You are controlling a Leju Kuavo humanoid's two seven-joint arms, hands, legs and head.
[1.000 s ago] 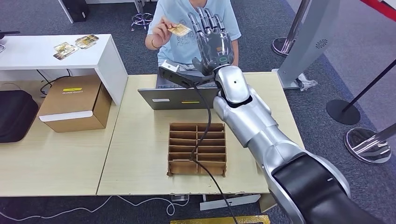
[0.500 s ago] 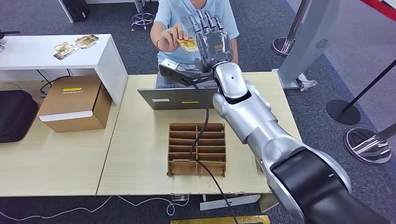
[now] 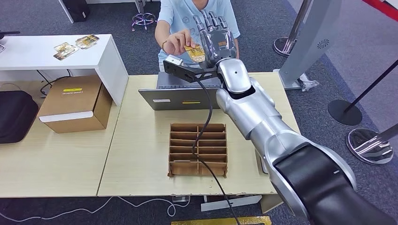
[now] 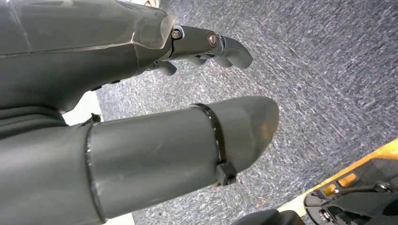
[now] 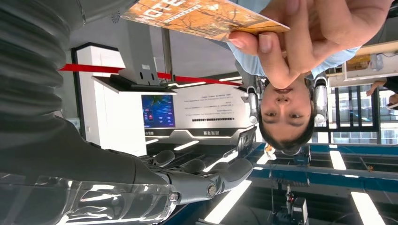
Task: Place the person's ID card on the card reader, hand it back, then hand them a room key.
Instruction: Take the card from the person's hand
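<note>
Right hand (image 3: 217,40): raised over the far table edge, fingers spread and upright, holding nothing.
ID card (image 3: 194,52): orange-printed, pinched in the person's hand (image 3: 178,42), its edge just beside the robot's palm; contact could not be told.
Left hand (image 4: 141,93): hung above grey carpet, fingers slightly curled, nothing in it.
Laptop (image 3: 180,96): grey, stood between robot and person, partly behind the wrist camera mount.
Cardboard divider tray (image 3: 198,149): on the wooden table (image 3: 141,154), a black cable crossing it; contents could not be made out.
Cardboard box (image 3: 75,104): closed, left of the tray.
White desk (image 3: 51,56): bore two cards (image 3: 75,44).
</note>
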